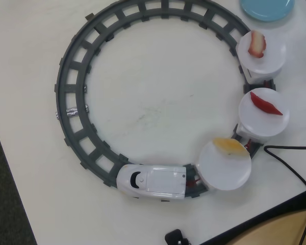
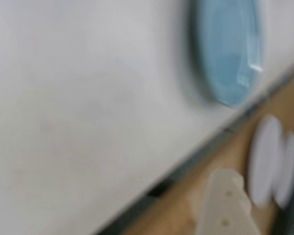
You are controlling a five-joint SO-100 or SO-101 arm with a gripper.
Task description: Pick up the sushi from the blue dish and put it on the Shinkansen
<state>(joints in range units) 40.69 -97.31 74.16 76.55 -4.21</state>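
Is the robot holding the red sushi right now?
No. The sushi lies on a white plate of the Shinkansen, and the blue dish looks empty.

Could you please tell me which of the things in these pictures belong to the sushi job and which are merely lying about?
Part of the job:
- dark red sushi, lying on the train's middle plate
- blue dish, empty as far as it shows
- Shinkansen with its white plates

Just lying about:
- grey track ring
- pink-and-white piece
- yellow-orange piece
- black cable
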